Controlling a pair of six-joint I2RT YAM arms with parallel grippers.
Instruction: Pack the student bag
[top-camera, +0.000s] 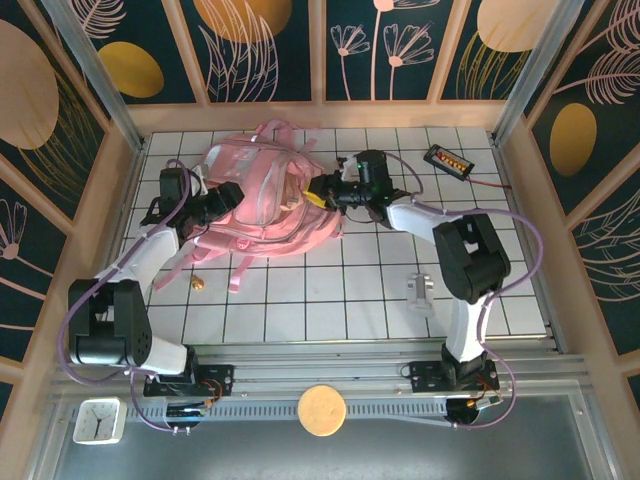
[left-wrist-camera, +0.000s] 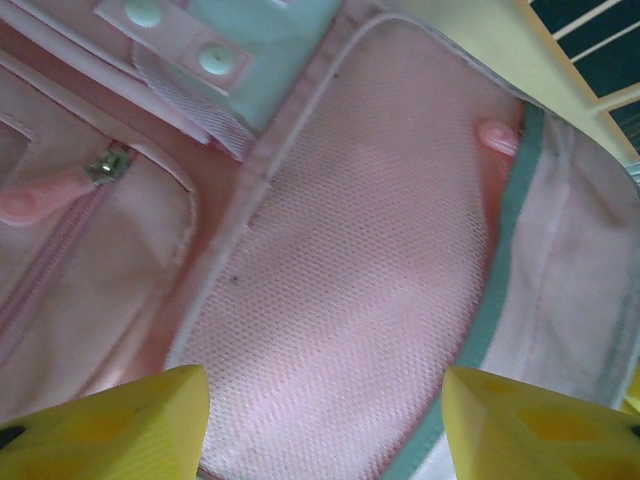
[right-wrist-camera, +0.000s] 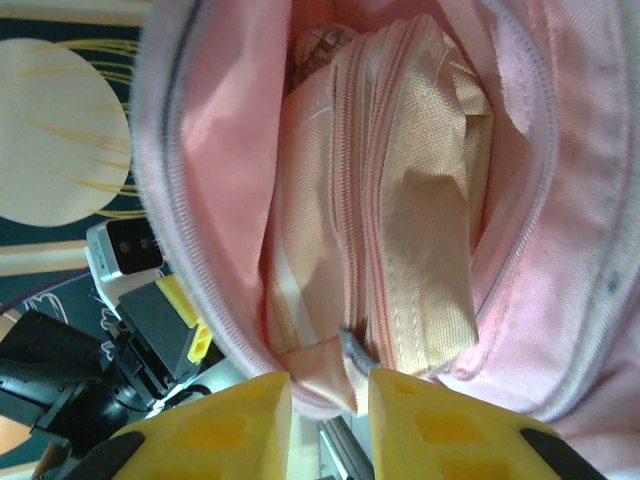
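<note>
The pink student bag (top-camera: 262, 185) lies at the back left of the tiled table, straps trailing toward me. My left gripper (top-camera: 228, 200) is at its left side. Its yellow fingers (left-wrist-camera: 325, 420) stand wide apart, close over the bag's pink mesh side pocket (left-wrist-camera: 340, 250), gripping nothing visible. My right gripper (top-camera: 312, 195) is at the bag's open mouth (right-wrist-camera: 210, 150). A beige peach pouch (right-wrist-camera: 420, 230) sits inside the opening. The right gripper (right-wrist-camera: 330, 400) has its jaws only a narrow gap apart, with the pouch's end tab and grey zip pull at the tips.
A black device (top-camera: 447, 160) with a cable lies at the back right. A white bracket (top-camera: 420, 290) stands front right, and a small brown item (top-camera: 198, 284) sits front left by the straps. Wooden walls (top-camera: 120, 200) close in the table on three sides.
</note>
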